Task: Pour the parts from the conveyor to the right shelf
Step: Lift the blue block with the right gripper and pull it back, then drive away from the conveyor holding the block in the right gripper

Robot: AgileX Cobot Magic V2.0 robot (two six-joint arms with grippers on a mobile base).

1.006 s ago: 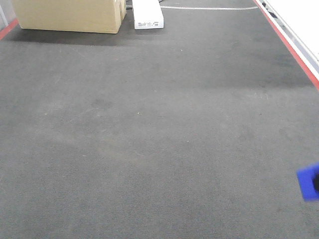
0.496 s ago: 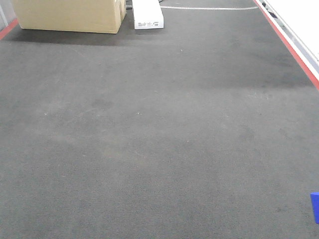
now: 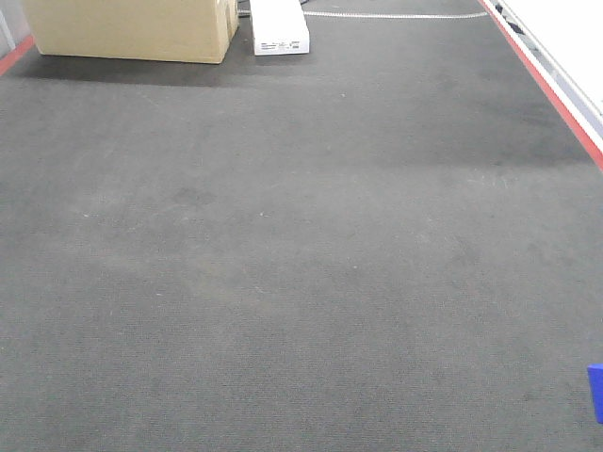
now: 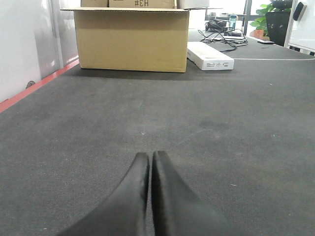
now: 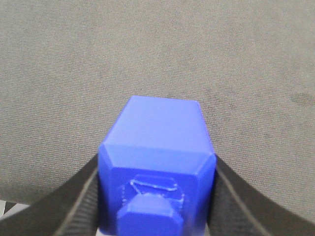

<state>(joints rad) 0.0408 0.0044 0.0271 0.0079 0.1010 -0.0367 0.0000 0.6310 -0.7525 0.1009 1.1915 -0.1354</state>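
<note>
A bright-blue block part [image 5: 156, 162] with a short knob facing the camera sits between the two black fingers of my right gripper [image 5: 156, 196], which is shut on it above the dark-grey conveyor belt [image 5: 147, 54]. In the front view only a blue sliver of that part [image 3: 595, 391] shows at the right edge, over the conveyor [image 3: 283, 264]. My left gripper [image 4: 149, 157] hovers low over the belt with its fingers pressed together and nothing between them. The right shelf is out of view.
A cardboard box [image 3: 132, 28] and a flat white box [image 3: 279, 26] stand at the belt's far end. Red edge strips run along the right side [image 3: 556, 94] and the left side [image 4: 34, 88]. Cables and a potted plant [image 4: 275, 17] lie beyond.
The blue part at the front view's right edge dropped lower and slid further out of frame one second ago, then stayed put over the last half second.
</note>
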